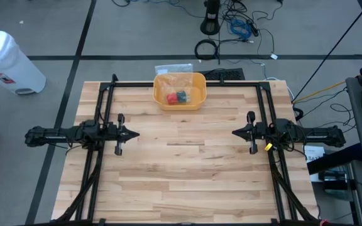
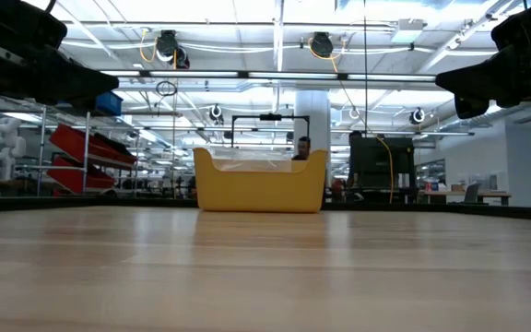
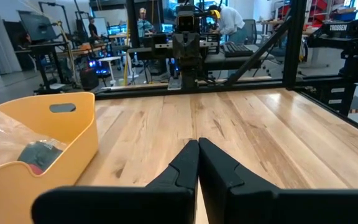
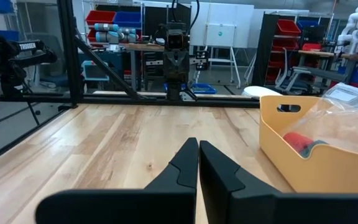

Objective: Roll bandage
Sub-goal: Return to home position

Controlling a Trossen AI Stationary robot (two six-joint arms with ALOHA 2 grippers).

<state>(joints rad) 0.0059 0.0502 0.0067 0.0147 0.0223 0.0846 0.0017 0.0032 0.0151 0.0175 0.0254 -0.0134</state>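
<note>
A yellow bin (image 1: 180,90) stands at the table's far edge, in the middle. In it lies a clear plastic bag (image 1: 176,81) with a red roll (image 1: 171,98) and a dark roll (image 1: 181,96). The bin also shows in the low view (image 2: 260,180), the left wrist view (image 3: 39,149) and the right wrist view (image 4: 312,149). My left gripper (image 1: 137,133) hangs shut and empty over the table's left side. My right gripper (image 1: 234,132) hangs shut and empty over the right side. Both point toward the table's middle.
A black frame (image 1: 187,83) runs along the table's far edge and down both sides. A white container (image 1: 8,63) stands on the floor beyond the far left corner. Cables (image 1: 231,28) lie on the floor behind the table. Bare wood (image 1: 184,163) lies between the two arms.
</note>
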